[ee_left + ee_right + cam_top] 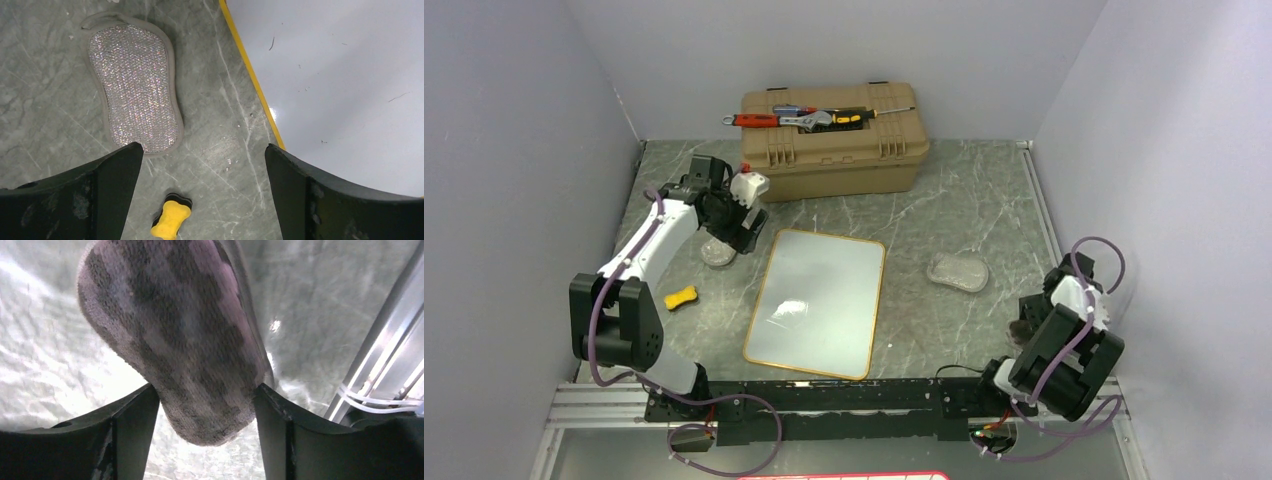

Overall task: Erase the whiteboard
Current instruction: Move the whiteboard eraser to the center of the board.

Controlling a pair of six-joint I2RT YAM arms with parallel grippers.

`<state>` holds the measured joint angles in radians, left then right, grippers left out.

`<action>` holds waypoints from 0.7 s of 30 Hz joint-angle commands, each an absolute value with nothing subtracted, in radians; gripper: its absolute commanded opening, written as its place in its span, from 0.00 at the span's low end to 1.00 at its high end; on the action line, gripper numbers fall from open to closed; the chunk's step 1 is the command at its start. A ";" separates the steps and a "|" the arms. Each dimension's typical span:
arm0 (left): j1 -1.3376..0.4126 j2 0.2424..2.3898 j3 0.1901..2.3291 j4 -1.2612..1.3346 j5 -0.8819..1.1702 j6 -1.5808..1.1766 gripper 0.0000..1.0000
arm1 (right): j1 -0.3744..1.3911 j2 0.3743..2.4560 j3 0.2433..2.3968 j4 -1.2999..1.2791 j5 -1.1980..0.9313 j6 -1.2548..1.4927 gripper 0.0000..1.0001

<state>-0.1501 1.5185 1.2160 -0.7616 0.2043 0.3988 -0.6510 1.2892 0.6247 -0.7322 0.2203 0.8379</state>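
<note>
Glossy white, yellow-rimmed whiteboard (816,303): stiff, slick, probably slides, so press flat rather than grasp; at its 3 o'clock right gripper (204,390) pinches mottled grey fuzzy pad (175,330); left gripper (203,149) wide open, empty.

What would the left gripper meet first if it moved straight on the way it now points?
Most likely bare table, in the gap between the sponge and the whiteboard. The left gripper is open and points down there; depth is hard to judge.

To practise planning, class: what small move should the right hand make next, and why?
Probably swing left toward the whiteboard: the right hand has the stained pad between its fingers, and faint dark specks show on the board.
</note>
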 commanded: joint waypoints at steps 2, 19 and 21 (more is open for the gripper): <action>-0.150 1.524 1.269 -0.771 0.182 0.399 0.98 | -0.457 1.267 0.534 -0.580 0.039 0.974 0.51; -0.150 1.544 1.207 -0.766 0.166 0.418 0.97 | 0.254 1.414 0.663 -0.452 0.019 1.318 0.53; -0.150 1.536 1.203 -0.766 0.163 0.422 0.97 | 0.294 1.479 0.724 -0.491 0.046 1.341 0.62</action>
